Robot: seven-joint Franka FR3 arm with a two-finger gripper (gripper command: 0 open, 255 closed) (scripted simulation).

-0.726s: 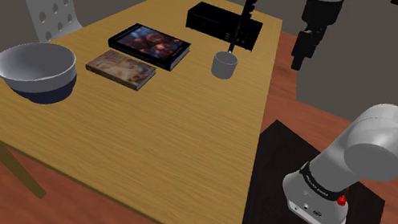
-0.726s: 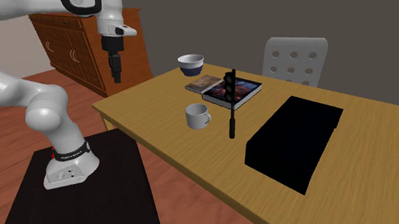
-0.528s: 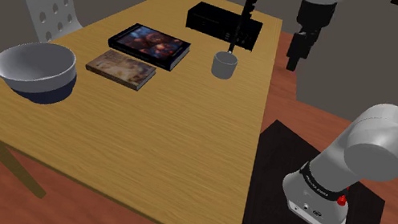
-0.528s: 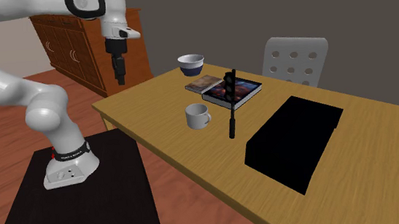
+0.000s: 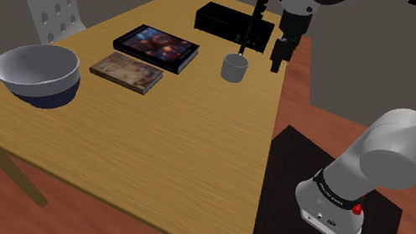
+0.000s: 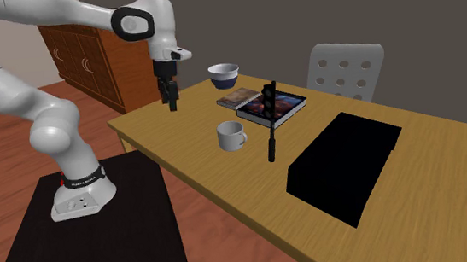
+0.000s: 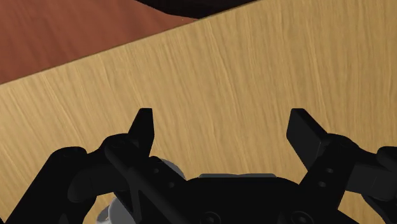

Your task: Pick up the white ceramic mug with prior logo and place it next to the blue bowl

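From the shoulder view, the gripper [image 5: 277, 63] has swung in from beyond the worktop [image 5: 176, 150] and now hangs near the mug [image 5: 235, 67], so I judge the approach under way. The second exterior view shows the mug plain white, upright and untouched, well apart from the blue bowl [image 6: 225, 74]. At the wrist, the fingers stand wide apart over bare wood.

Wooden table [image 5: 192, 152] — mug [image 5: 235, 68], bowl [image 5: 37, 74], large book [image 5: 156, 46], small book [image 5: 126, 72] (adjacent), black box [image 5: 225, 21], post [image 6: 271, 123].
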